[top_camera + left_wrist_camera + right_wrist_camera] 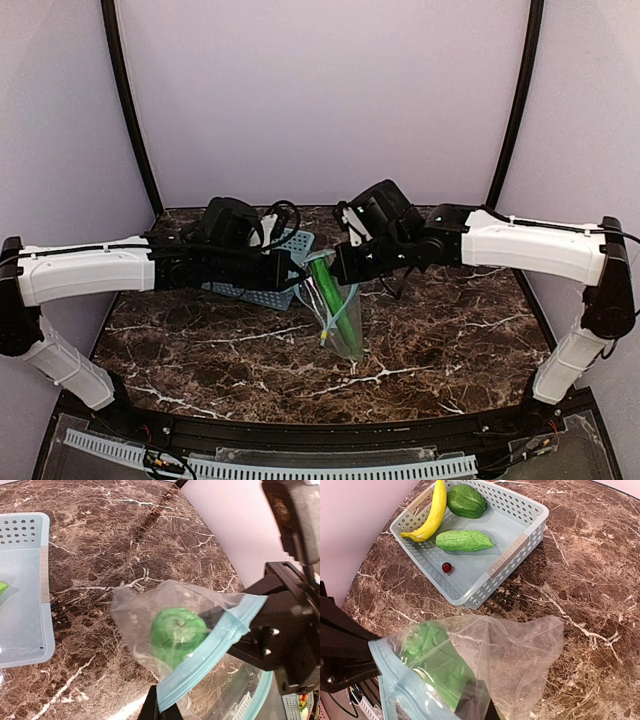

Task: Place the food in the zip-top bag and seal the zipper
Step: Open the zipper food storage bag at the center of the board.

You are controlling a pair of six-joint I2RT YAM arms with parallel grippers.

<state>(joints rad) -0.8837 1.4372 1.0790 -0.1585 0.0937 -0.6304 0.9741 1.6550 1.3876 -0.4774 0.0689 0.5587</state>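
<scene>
Nearest, the zip-top bag (343, 325) hangs with one cucumber piece (177, 632) inside, its mouth stretched between the arms for loading. The left gripper (296, 272) at 10 o'clock and the right gripper (340, 266) at 12 seem clenched on its zipper (210, 655), though plastic hides their tips. Beyond at 11 o'clock, the basket (512, 572) holds the banana (432, 510), bell pepper (466, 501) and bitter melon.

Zipper (382, 672) partly past bottom edge
</scene>
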